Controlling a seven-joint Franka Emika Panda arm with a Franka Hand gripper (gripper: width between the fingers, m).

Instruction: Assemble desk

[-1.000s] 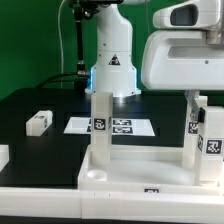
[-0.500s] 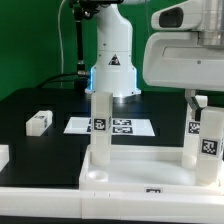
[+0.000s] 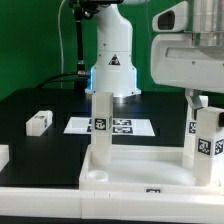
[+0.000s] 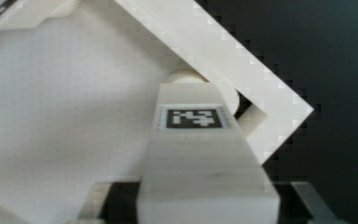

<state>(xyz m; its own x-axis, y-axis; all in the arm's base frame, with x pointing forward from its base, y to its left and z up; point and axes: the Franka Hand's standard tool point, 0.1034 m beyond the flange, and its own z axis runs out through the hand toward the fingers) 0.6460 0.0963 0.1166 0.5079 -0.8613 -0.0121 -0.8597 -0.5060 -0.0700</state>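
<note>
The white desk tabletop panel (image 3: 140, 168) lies at the front with its raised rim up. Two white tagged legs stand upright in its corner sockets, one at the exterior view's left (image 3: 100, 125) and one further right (image 3: 190, 130). My gripper (image 3: 207, 110) is shut on the top of a third tagged leg (image 3: 208, 148), which stands upright at the panel's right front corner. In the wrist view this leg (image 4: 197, 125) fills the middle between my fingers (image 4: 123, 200), above the panel's rim (image 4: 247, 75). A loose leg (image 3: 38, 121) lies on the black table at the left.
The marker board (image 3: 118, 126) lies flat behind the panel, in front of the arm's base (image 3: 112, 70). Another white part (image 3: 3, 155) shows at the left edge. A long white rail (image 3: 60, 195) runs along the front.
My hand has turned in place, and the held leg has turned with it. The other parts have not moved.
</note>
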